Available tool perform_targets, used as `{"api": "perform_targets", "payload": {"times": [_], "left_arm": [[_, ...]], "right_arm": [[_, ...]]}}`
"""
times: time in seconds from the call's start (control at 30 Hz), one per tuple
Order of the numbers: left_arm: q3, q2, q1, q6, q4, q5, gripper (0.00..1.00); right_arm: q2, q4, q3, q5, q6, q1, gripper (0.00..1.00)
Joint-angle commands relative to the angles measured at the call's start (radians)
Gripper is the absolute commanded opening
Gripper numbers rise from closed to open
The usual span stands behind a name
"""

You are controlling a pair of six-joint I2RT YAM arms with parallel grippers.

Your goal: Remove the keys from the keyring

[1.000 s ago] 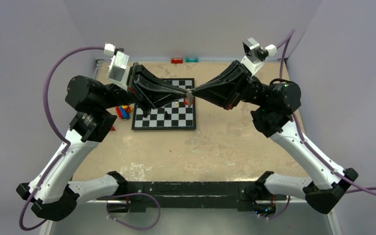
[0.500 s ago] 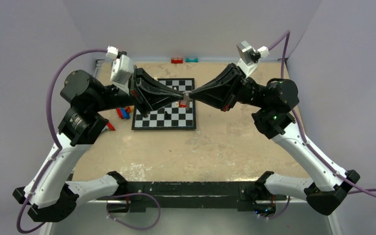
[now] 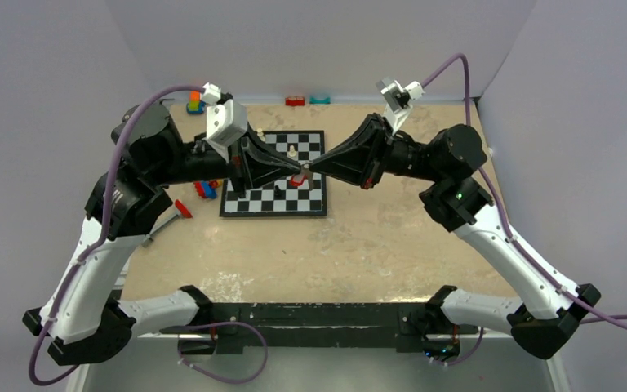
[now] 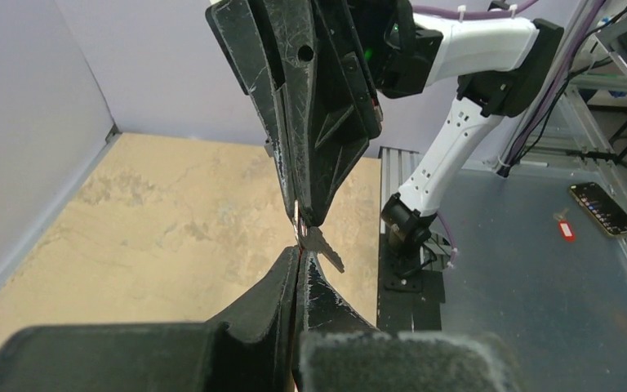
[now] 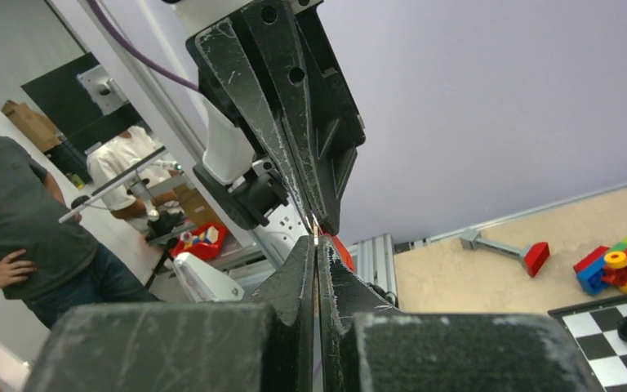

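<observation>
My left gripper (image 3: 297, 167) and right gripper (image 3: 311, 167) meet tip to tip in the air above the chessboard (image 3: 273, 200). In the left wrist view my left gripper (image 4: 300, 254) is shut, with a thin red edge showing between its fingers. My right gripper (image 4: 303, 220) comes down from above, and a silver key (image 4: 327, 249) sticks out sideways from the meeting point. In the right wrist view my right gripper (image 5: 316, 243) is shut on a thin metal piece. A red tag (image 5: 341, 251) sits just behind the tips and hangs below them (image 3: 298, 181). The ring itself is hidden between the fingertips.
A few chess pieces (image 3: 292, 151) stand on the chessboard. Coloured toy bricks (image 3: 206, 188) and a red-headed tool (image 3: 181, 208) lie left of it. Red (image 3: 295, 101) and teal (image 3: 320, 100) bricks lie by the back wall. Walls close in the table on three sides.
Both wrists have rolled and the left gripper has come down. The meeting point has shifted slightly left and nearer. The red tag now hangs below the tips. Both grippers stay shut.
</observation>
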Motion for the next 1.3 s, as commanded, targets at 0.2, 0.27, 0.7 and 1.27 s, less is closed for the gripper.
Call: {"api": "perform_targets", "payload": {"times": [0.2,0.27,0.7,1.27], "left_arm": [[0.163,0.099,-0.022,0.203,-0.309,-0.044,0.00],[0.195,0.123,-0.026,0.233,-0.376,-0.062,0.00],[0.264,0.233,-0.074,0.316,-0.561,-0.181,0.00],[0.295,0.292,-0.102,0.338,-0.622,-0.291,0.12]], "right_arm": [[0.013,-0.146,0.070,-0.021,-0.089,0.013,0.00],[0.014,-0.169,0.071,-0.023,-0.099,0.012,0.00],[0.043,-0.323,0.103,-0.028,-0.160,0.012,0.00],[0.058,-0.381,0.089,-0.026,-0.182,0.017,0.00]]}}
